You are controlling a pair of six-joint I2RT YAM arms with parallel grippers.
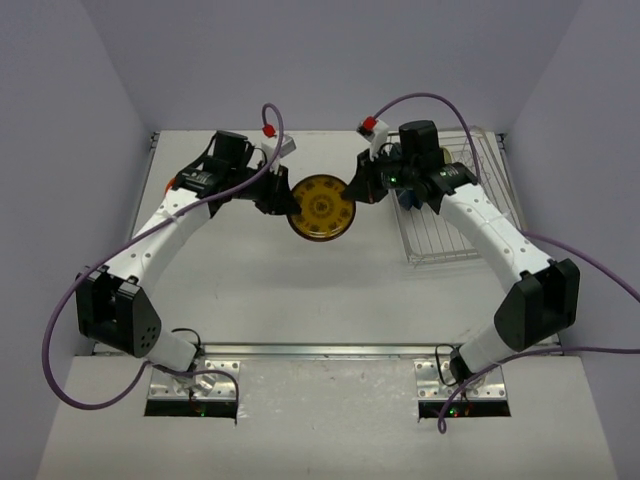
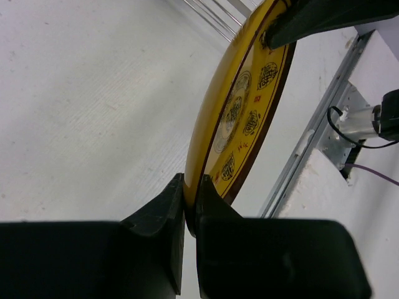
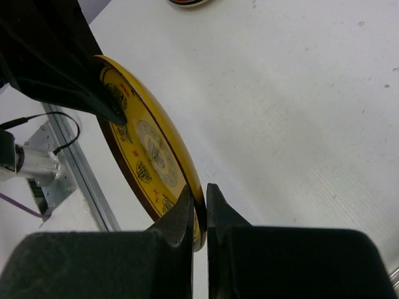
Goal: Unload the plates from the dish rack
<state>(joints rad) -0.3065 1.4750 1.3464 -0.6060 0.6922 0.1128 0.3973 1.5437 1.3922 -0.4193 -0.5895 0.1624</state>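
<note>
A yellow plate [image 1: 321,206] with a dark rim and printed medallions hangs on edge in the air between my two arms, above the table's far middle. My left gripper [image 1: 288,200] is shut on its left rim, seen close in the left wrist view [image 2: 190,187] on the plate [image 2: 240,118]. My right gripper [image 1: 355,190] is shut on the opposite rim, seen in the right wrist view [image 3: 198,193] on the plate [image 3: 149,149]. The silver wire dish rack [image 1: 455,245] lies at the right, partly under my right arm. A dark blue piece [image 1: 405,197] shows at its left edge.
The rim of another dish [image 3: 187,2] lies on the table at the top edge of the right wrist view. Rack wires [image 2: 212,12] show beyond the plate in the left wrist view. Purple cables loop over both arms. Grey walls enclose the table.
</note>
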